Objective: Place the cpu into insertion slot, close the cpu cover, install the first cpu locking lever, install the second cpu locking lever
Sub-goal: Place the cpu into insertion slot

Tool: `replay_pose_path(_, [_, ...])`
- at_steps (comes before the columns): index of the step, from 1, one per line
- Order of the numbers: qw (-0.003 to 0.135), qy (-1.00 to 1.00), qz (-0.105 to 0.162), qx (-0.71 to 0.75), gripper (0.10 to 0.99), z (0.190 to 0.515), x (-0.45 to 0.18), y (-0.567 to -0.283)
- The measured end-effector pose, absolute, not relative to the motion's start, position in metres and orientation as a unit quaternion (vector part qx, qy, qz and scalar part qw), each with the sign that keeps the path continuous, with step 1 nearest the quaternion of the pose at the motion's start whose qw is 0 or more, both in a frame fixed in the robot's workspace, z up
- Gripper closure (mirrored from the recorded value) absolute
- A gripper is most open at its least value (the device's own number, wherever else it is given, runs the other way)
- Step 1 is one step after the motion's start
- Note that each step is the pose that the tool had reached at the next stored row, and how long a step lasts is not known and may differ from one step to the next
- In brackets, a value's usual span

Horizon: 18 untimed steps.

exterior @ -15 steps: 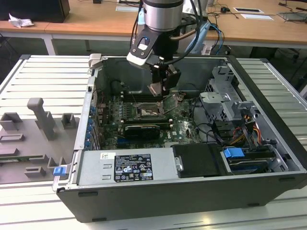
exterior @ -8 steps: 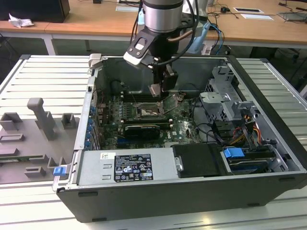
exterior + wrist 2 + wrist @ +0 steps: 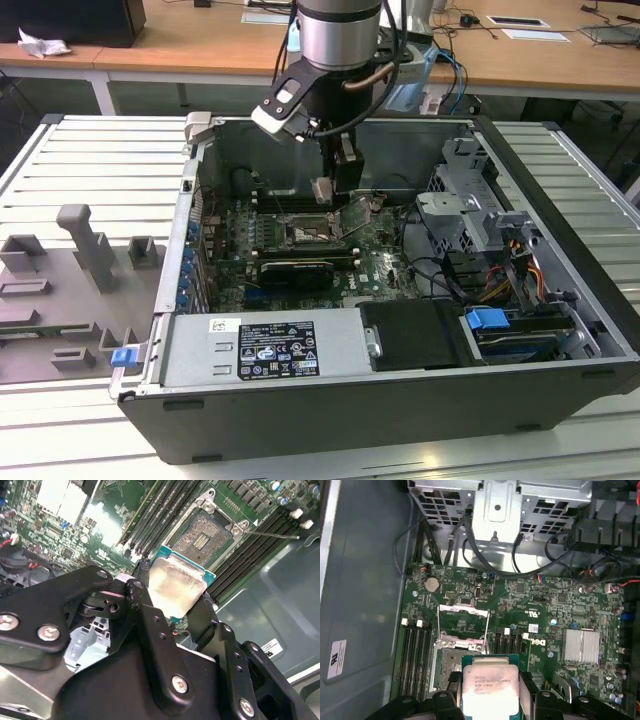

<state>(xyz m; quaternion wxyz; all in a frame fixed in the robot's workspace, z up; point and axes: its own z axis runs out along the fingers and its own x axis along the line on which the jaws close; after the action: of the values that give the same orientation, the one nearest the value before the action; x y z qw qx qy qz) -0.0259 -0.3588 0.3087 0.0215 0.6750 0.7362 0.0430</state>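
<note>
My gripper (image 3: 328, 192) hangs inside the open computer case, shut on the cpu (image 3: 321, 190). In both wrist views the cpu (image 3: 487, 685) (image 3: 175, 587), silver-beige top on a green edge, sits clamped between the black fingers (image 3: 525, 682). It is held a little above the insertion slot (image 3: 446, 667) (image 3: 202, 540) (image 3: 308, 235), which lies bare and uncovered on the green board, partly overlapped by the chip in the first wrist view. The cpu cover (image 3: 462, 622) (image 3: 356, 214) stands swung up beside the slot. A thin locking lever (image 3: 270, 534) sticks out, released.
Black memory slots (image 3: 415, 655) flank the socket on both sides. A long black graphics card (image 3: 295, 270) lies near it, a silver heatsink (image 3: 581, 645) further along the board. The drive cage (image 3: 470, 200) and loose cables (image 3: 445, 545) crowd the case's right in the exterior view.
</note>
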Motion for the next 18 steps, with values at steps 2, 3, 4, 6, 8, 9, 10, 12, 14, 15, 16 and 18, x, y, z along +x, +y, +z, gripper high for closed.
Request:
replay_pose_path(2, [0.022, 0.729, 0.043, 0.682, 0.545, 0.3083, -0.0259, -0.3588])
replay_pose_path(3, [0.022, 0.725, 0.043, 0.687, 0.545, 0.3080, -0.0259, -0.3588])
replay_pose_path(4, [0.022, 0.721, 0.042, 0.691, 0.545, 0.3078, -0.0259, -0.3588])
replay_pose_path(6, [0.023, 0.713, 0.042, 0.699, 0.545, 0.3073, -0.0259, -0.3588])
replay_pose_path(8, [0.023, 0.704, 0.042, 0.709, 0.545, 0.3069, -0.0259, -0.3588])
replay_pose_path(9, [0.024, 0.698, 0.042, 0.714, 0.545, 0.3066, -0.0259, -0.3588])
replay_pose_path(10, [0.024, 0.690, 0.042, 0.722, 0.545, 0.3062, -0.0259, -0.3588])
replay_pose_path(12, [0.025, 0.683, 0.041, 0.729, 0.545, 0.3058, -0.0259, -0.3588])
replay_pose_path(14, [0.025, 0.669, 0.041, 0.742, 0.545, 0.3052, -0.0259, -0.3588])
replay_pose_path(15, [0.026, 0.663, 0.041, 0.747, 0.545, 0.3048, -0.0259, -0.3588])
replay_pose_path(16, [0.026, 0.652, 0.040, 0.757, 0.545, 0.3043, -0.0259, -0.3588])
replay_pose_path(18, [0.027, 0.642, 0.040, 0.765, 0.545, 0.3037, -0.0259, -0.3588])
